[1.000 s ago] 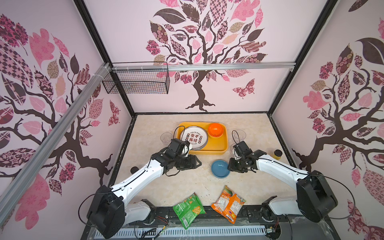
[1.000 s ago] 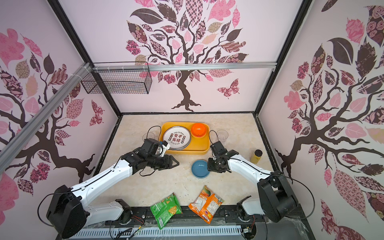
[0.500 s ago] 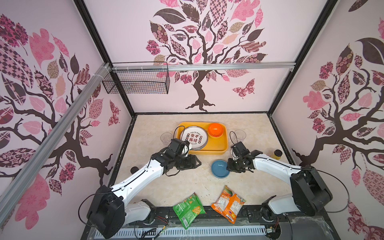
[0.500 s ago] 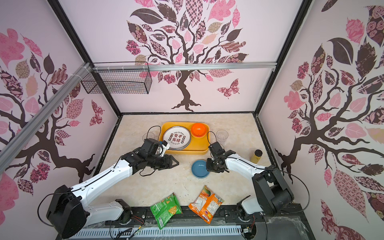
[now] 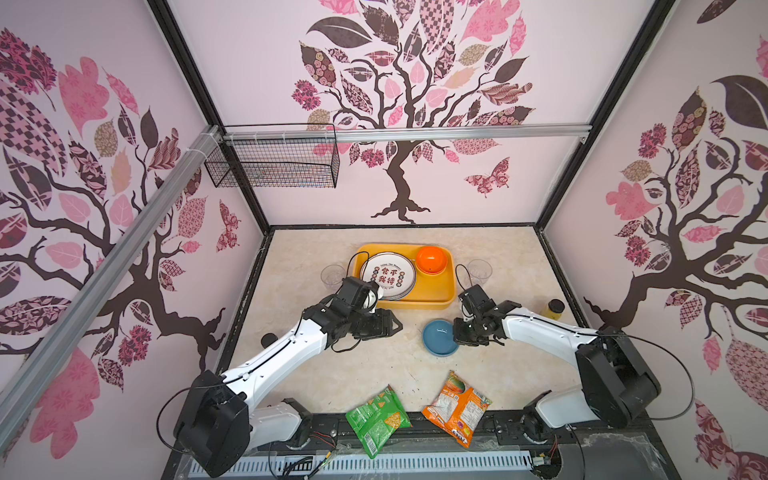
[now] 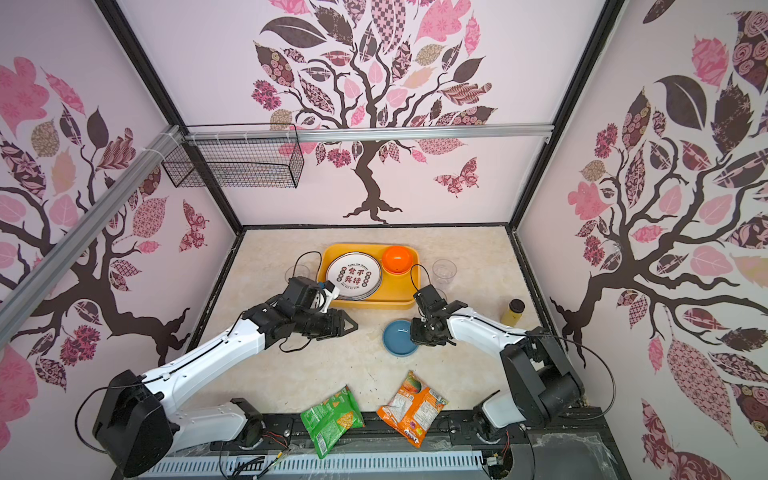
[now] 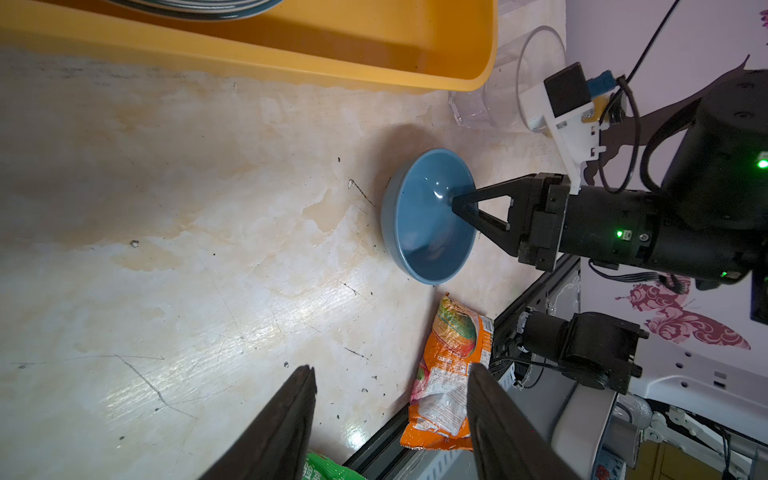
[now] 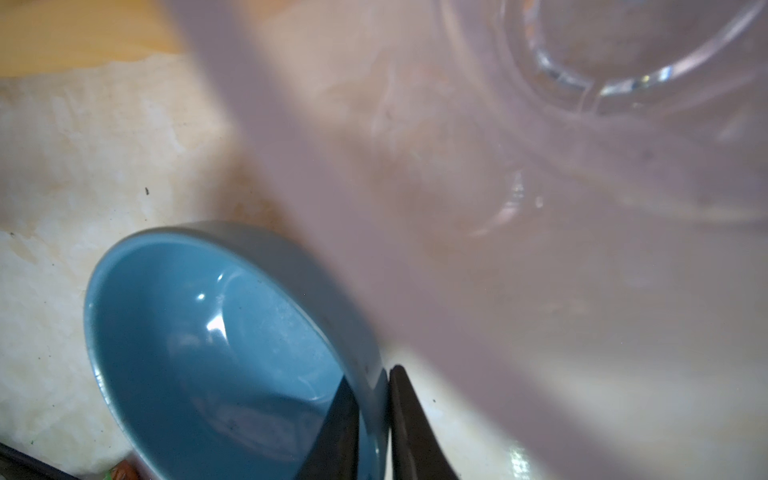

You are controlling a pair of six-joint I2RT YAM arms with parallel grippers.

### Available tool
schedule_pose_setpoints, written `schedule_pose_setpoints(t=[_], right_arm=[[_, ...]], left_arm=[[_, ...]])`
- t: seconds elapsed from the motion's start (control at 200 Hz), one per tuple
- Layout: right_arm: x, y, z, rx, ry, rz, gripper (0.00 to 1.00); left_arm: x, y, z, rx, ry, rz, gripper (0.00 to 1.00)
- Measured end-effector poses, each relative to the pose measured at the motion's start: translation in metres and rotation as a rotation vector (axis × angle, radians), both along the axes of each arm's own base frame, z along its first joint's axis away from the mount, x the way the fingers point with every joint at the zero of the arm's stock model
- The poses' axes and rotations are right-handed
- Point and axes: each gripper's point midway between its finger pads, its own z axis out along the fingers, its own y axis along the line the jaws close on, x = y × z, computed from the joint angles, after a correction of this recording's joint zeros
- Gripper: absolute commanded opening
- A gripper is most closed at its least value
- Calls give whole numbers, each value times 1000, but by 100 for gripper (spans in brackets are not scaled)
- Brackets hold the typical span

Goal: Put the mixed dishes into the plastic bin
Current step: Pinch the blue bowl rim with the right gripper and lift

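Right gripper (image 5: pixel 458 332), in both top views, sits at the blue bowl (image 5: pixel 436 338) on your tabletop (image 5: pixel 353 374), near the plastic bin (image 5: pixel 432 293). Left wrist view shows you the left gripper (image 7: pixel 390 415) spread and empty. Right wrist view: 2 fingers (image 8: pixel 411 432) pinch the bowl's wall.

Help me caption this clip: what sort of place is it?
Likely a staged robot test booth: tree-decal walls box in a marble-look tabletop, with a left arm and right arm mounted at its front.

Pink tree-decal walls (image 5: pixel 457 187), beige marble tabletop (image 5: pixel 415 374), wire basket (image 5: pixel 274 166) on rail (image 5: pixel 457 133).
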Motion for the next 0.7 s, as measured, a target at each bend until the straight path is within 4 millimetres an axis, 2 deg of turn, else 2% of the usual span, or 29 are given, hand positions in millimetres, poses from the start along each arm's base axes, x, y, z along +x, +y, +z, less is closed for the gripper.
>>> schedule_pose_setpoints(t=[0.395, 0.7], right_arm=[[3, 5, 13, -38, -17, 34, 7], [9, 6, 30, -59, -33, 54, 6]], left_arm=[[3, 4, 6, -3, -20, 36, 61], [9, 22, 16, -15, -51, 124, 61]])
